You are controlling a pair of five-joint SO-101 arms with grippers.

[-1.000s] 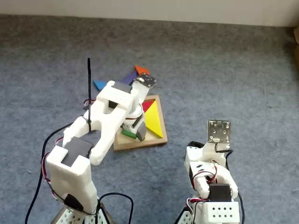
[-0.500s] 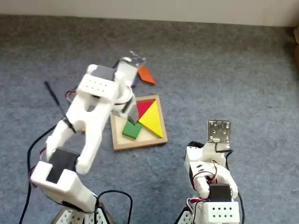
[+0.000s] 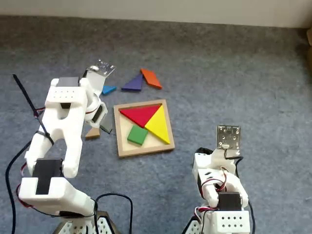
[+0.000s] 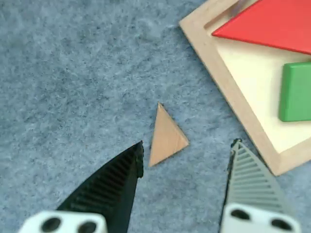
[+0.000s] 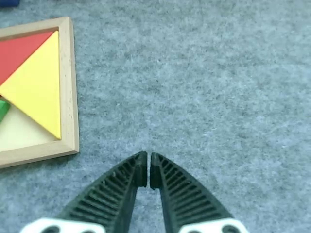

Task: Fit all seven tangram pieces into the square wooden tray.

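Observation:
The square wooden tray [image 3: 166, 146] [image 4: 218, 73] [image 5: 68, 87] holds a red triangle [image 3: 140, 114] [image 4: 272, 24], a yellow triangle [image 3: 159, 126] [image 5: 34, 92] and a green square [image 3: 137, 135] [image 4: 296, 92]. A small tan triangle [image 3: 92, 132] [image 4: 165, 136] lies flat on the carpet just left of the tray. My left gripper [image 3: 102, 124] [image 4: 188, 144] hangs open above it, one finger on each side, not touching. A blue triangle [image 3: 108, 89], a purple triangle [image 3: 132, 84] and an orange parallelogram [image 3: 151, 78] lie beyond the tray. My right gripper [image 5: 148, 156] is shut and holds nothing, over bare carpet right of the tray.
Grey carpet [image 3: 234, 73] covers the whole work area. The right arm's base [image 3: 219, 195] sits at the near right, the left arm's body [image 3: 58, 146] at the near left. A pale wall strip [image 3: 156, 9] runs along the far edge.
My left arm has swung left off the tray and now hovers over the tan triangle, uncovering the tray's pieces. The right arm has not moved.

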